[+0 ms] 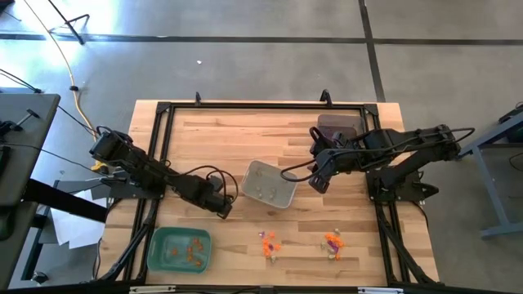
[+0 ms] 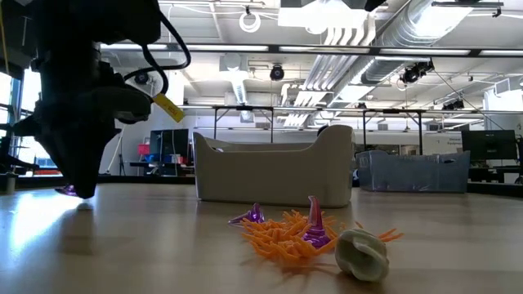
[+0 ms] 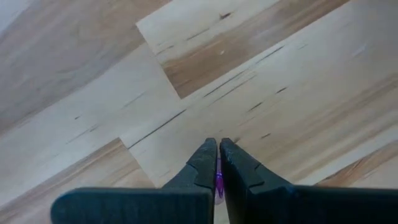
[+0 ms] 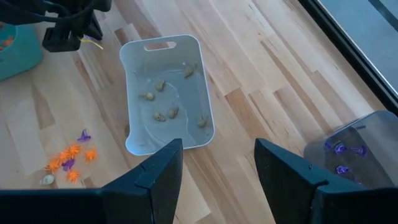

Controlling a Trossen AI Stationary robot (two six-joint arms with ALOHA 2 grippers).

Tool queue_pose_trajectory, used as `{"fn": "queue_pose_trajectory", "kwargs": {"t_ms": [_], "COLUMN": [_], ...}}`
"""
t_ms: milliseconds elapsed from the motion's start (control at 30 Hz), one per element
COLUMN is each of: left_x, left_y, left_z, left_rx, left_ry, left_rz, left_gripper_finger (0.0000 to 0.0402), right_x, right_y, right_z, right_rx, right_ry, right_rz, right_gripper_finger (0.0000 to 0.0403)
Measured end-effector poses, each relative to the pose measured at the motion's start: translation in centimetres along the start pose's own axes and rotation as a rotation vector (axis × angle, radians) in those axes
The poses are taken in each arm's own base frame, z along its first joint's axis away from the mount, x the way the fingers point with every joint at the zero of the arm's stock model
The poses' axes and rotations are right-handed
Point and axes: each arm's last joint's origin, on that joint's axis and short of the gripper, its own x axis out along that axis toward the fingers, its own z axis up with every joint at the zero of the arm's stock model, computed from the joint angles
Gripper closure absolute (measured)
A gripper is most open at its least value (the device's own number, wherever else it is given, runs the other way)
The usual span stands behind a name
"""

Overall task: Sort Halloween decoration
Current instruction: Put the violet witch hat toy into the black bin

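Two arms work over the table (image 1: pixel 204 139), and you can read them from the high view. The left end effector (image 1: pixel 225 208) sits low at about 8 o'clock from the table's centre, between the green tray (image 1: pixel 157 255) and the grey tray (image 1: pixel 283 198). In the left wrist view its fingers (image 3: pixel 205 163) are clenched, with a sliver of a purple trinket (image 3: pixel 218 182) pinched between them just above the wood.

The right end effector (image 1: pixel 317 178) hangs at about 3 o'clock from the grey tray, near its edge. You see its fingers (image 4: pixel 163 167) spread apart with nothing between them.

The grey tray holds several pale trinkets (image 4: pixel 163 116) scattered on its floor. The green tray holds orange trinkets (image 1: pixel 194 249). The dark tray (image 1: pixel 335 125), at about 1 o'clock on the table, holds purple pieces (image 4: pixel 341 149).

The unsorted decorations lie in two small heaps on the bare wood at about 6 o'clock: one heap (image 1: pixel 268 243) just below the grey tray, the other (image 1: pixel 333 242) further toward 5 o'clock. In the low view you see one heap close up: orange spiky pieces (image 2: pixel 282 235), two purple pieces (image 2: pixel 315 227) and a pale one (image 2: pixel 363 253) touching them.
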Motion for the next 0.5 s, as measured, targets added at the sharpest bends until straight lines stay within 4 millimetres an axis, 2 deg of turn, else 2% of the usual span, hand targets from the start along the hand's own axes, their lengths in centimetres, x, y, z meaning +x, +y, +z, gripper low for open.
{"fn": "queue_pose_trajectory", "kwargs": {"t_ms": [300, 500], "left_x": [-0.5, -2.7], "left_y": [0.2, 1.0], "left_z": [0.9, 2.9], "left_rx": [0.033, 0.019], "left_ry": [-0.021, -0.113], "left_rz": [-0.013, -0.078], "left_gripper_finger": [0.0401, 0.0401], "right_x": [0.0, 0.0], "right_y": [0.1, 0.1], "right_z": [0.1, 0.2], "right_rx": [0.005, 0.015], "right_ry": [-0.010, -0.018], "right_rz": [0.008, 0.014], "right_gripper_finger": [0.0208, 0.0208]}}
